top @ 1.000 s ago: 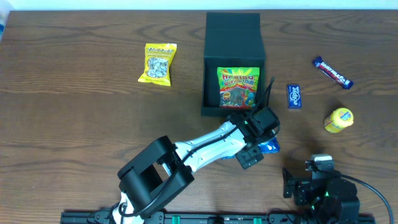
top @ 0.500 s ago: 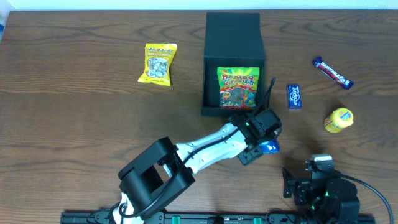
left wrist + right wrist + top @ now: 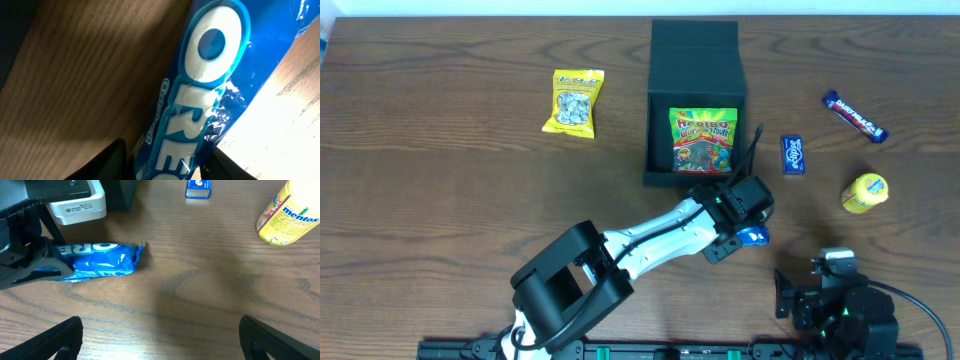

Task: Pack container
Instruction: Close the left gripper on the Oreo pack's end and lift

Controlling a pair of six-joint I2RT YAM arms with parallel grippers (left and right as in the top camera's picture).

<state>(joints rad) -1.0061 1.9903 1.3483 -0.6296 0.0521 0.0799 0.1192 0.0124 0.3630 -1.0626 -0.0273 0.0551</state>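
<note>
Left fingers (image 3: 114, 161) narrowed around blue OREO pack (image 3: 200, 95); grip can't tell.
Right fingers (image 3: 60, 337) wide open, empty; yellow mentos tub (image 3: 287, 212) on counter (image 3: 200, 290).

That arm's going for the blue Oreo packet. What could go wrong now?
The left gripper straddles the Oreo packet near one end, so the glossy wrapper might slip or droop when lifted. The container sits close by, so a swing could knock its wall. A gummy bag already lies inside; the packet may land askew on it.

Overhead lit evenly, sharp; left wrist pic: glare on Oreo wrapper (image 3: 210, 95), deep shadow top-left corner.
</note>
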